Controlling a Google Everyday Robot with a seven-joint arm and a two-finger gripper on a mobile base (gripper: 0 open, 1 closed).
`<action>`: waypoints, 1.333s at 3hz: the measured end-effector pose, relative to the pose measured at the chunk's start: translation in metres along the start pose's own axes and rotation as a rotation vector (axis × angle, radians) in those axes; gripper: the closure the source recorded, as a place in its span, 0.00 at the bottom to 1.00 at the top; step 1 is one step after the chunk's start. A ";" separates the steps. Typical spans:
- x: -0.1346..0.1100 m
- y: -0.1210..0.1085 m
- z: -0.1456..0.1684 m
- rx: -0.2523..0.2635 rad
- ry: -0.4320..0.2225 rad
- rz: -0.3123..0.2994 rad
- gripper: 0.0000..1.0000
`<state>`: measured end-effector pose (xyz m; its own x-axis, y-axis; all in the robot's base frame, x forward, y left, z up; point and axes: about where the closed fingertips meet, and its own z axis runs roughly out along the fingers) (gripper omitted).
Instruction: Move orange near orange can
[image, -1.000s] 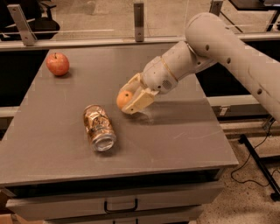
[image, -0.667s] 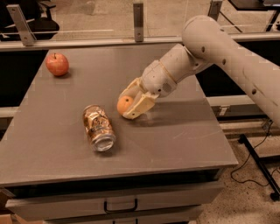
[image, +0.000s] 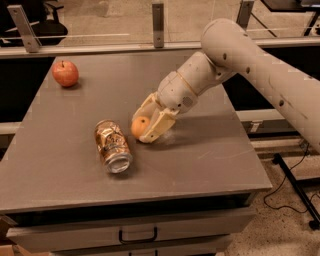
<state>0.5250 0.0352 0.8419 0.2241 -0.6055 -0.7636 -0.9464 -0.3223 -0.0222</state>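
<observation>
The orange (image: 139, 126) is a small round fruit between the cream fingers of my gripper (image: 144, 125), low over the grey table (image: 200, 155). The gripper is opening around it, one finger behind and one in front. The orange can (image: 112, 146) lies on its side just to the left of the orange, its silver top facing the front edge. A narrow gap separates the orange from the can. My arm reaches in from the upper right.
A red apple (image: 65, 73) with a stem sits at the table's far left corner. A metal rail with posts (image: 158, 20) runs behind the table. A drawer with a handle (image: 137, 235) is under the front edge. Cables lie on the floor at right.
My gripper has carried the orange left and down, closer to the can. The can and apple have not moved.
</observation>
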 end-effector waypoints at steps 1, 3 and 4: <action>-0.002 0.000 0.004 -0.018 -0.003 -0.002 0.12; -0.002 -0.010 -0.015 0.041 0.033 -0.003 0.00; 0.008 -0.025 -0.092 0.276 0.103 0.047 0.00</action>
<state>0.5720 -0.0283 0.8953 0.1874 -0.6906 -0.6985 -0.9806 -0.0904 -0.1736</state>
